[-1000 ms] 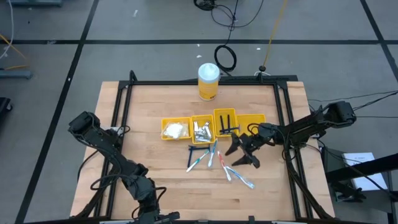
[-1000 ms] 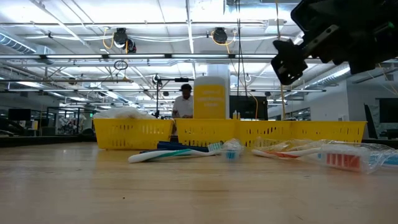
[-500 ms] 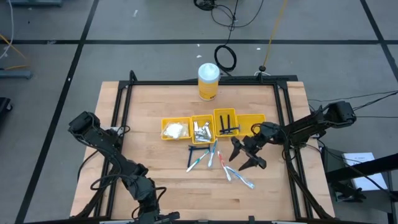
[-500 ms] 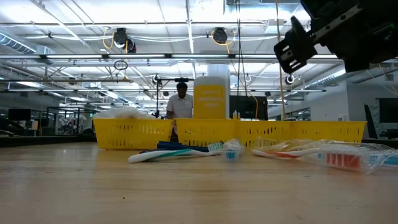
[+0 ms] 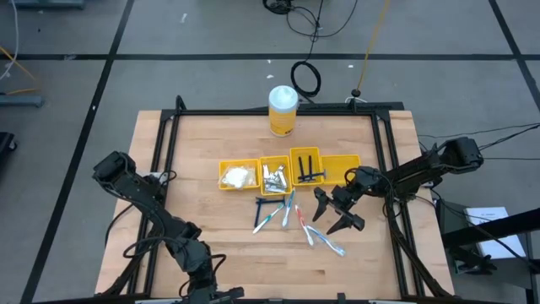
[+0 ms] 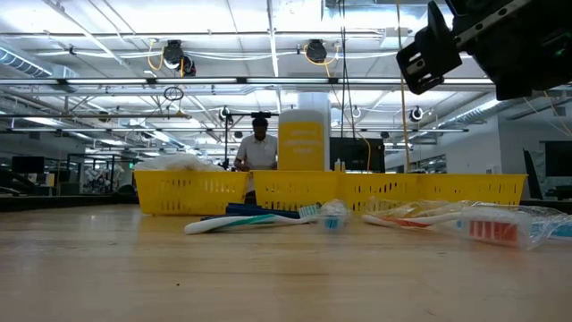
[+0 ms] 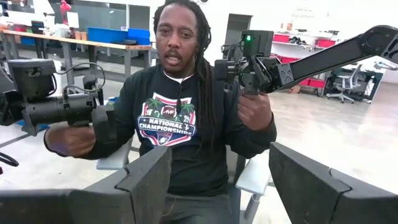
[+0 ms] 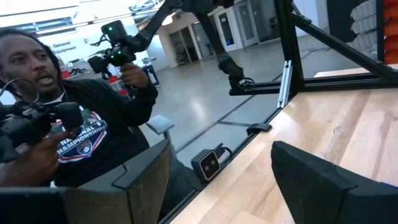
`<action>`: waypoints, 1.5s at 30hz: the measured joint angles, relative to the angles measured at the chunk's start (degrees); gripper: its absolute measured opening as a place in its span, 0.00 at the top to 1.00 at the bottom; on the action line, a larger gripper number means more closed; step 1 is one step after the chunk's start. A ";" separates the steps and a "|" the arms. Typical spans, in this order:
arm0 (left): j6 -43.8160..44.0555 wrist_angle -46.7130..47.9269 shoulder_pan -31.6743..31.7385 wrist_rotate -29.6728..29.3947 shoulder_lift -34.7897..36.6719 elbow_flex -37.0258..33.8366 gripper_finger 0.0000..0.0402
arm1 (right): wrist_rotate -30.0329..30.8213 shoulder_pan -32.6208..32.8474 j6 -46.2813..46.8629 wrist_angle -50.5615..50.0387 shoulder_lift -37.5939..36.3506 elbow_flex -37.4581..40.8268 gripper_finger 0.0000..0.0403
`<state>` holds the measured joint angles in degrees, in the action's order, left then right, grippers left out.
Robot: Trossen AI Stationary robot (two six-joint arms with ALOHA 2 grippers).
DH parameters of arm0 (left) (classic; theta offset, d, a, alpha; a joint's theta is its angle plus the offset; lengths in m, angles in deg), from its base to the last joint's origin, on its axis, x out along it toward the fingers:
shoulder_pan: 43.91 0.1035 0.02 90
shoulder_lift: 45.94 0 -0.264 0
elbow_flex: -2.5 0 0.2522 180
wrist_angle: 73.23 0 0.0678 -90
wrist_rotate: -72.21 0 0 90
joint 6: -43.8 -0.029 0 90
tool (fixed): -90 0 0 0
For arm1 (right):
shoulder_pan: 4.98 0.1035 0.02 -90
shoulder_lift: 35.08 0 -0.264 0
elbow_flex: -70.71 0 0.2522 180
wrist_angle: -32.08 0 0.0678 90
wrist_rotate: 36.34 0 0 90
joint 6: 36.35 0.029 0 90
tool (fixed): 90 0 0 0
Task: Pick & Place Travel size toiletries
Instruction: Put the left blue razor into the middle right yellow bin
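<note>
Since the earlier frames, the right gripper (image 5: pixel 336 212) is seen shifted slightly toward the right side of the table and raised in the low view, while the loose items and the left arm are unchanged. Its jaws are spread wide and nothing is held between them; it hangs above the table, just beside the right-hand end of the scattered toothbrushes (image 5: pixel 278 209). The left gripper (image 5: pixel 205 268) is parked at the near edge of the table, also wide and empty, pointed out at a seated person (image 7: pixel 186 106) who holds two control handles.

Four yellow bins (image 5: pixel 288 173) are lined up mid-table: white puffy packets (image 5: pixel 237 177) are seen in the first, silvery sachets (image 5: pixel 275 176) in the second, dark blue razors (image 5: pixel 309 167) in the third, and the fourth (image 5: pixel 348 165) appears empty. A wrapped toothbrush (image 5: pixel 329 242) is laid nearest the right gripper, well apart from the bins. A tall yellow canister (image 5: pixel 283 110) is stood behind the row.

Trouble is most likely to be caused by the toothbrushes lying flat and overlapping: two could be pinched at once, or a slim handle could be skidded across the wood by a finger landing beside it. The slick wrapper could also be slipped from the pads during carrying.
</note>
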<state>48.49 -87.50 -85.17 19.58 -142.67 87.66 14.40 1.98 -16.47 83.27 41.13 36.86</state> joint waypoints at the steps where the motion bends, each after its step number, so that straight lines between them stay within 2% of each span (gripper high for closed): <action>1: 0.00 0.06 0.00 0.00 0.00 0.00 0.34 | 0.00 0.02 0.00 0.00 0.00 0.00 0.35; 9: -0.36 5.53 0.69 -0.22 -0.02 0.00 0.34 | 0.17 0.00 0.00 0.00 0.00 0.00 0.35; 11: -0.32 6.27 0.79 -1.93 -0.02 0.00 0.34 | 0.17 0.00 0.00 -0.01 0.00 0.00 0.35; 14: 0.33 6.45 0.79 -4.79 -0.02 0.00 0.34 | 0.17 0.00 0.00 0.00 0.00 0.00 0.35; 21: 1.04 5.28 0.21 -5.27 -0.02 0.00 0.34 | 0.20 0.00 0.02 -0.02 0.00 0.00 0.35; 23: 0.22 4.38 -0.47 -3.00 -0.02 0.00 0.34 | 0.20 0.00 0.02 -0.03 0.00 0.00 0.35; 28: -3.21 1.55 -2.84 11.01 -0.02 0.00 0.34 | 0.20 0.00 0.02 -0.04 0.00 0.00 0.35; 30: -3.32 0.57 -4.00 14.03 -0.02 0.00 0.34 | 0.21 0.00 0.02 -0.04 0.00 0.00 0.35; 45: -3.96 0.48 -7.30 14.60 -0.02 0.00 0.34 | 0.24 0.00 0.02 -0.04 0.00 0.00 0.35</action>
<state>44.53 -87.02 -92.47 34.18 -142.69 87.66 14.64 1.98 -16.45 83.22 41.13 36.86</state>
